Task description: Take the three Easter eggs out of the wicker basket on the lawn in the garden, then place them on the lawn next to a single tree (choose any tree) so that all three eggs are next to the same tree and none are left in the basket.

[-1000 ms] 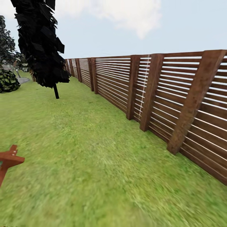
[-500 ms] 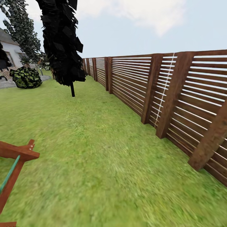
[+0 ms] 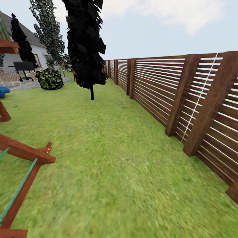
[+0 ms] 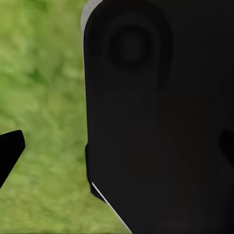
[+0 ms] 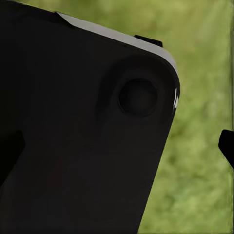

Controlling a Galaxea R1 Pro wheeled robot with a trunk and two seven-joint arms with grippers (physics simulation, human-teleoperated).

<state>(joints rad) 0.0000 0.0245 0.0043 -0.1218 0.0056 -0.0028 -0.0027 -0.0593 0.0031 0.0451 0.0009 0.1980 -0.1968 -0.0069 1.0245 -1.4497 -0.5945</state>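
My head camera has swung left since a second ago: the fence [image 3: 172, 89] has slid toward 3 o'clock, and the house [image 3: 33, 49], a bush [image 3: 49, 79] and a red-brown play frame [image 3: 24, 153] have come in at 9 to 10 o'clock. The tree [image 3: 86, 43] stands on the lawn [image 3: 109, 158] at about 11 o'clock, well ahead. I see no basket or eggs, so I judge no arm nearer, and I cannot tell how far either hand is open or whether it holds anything.
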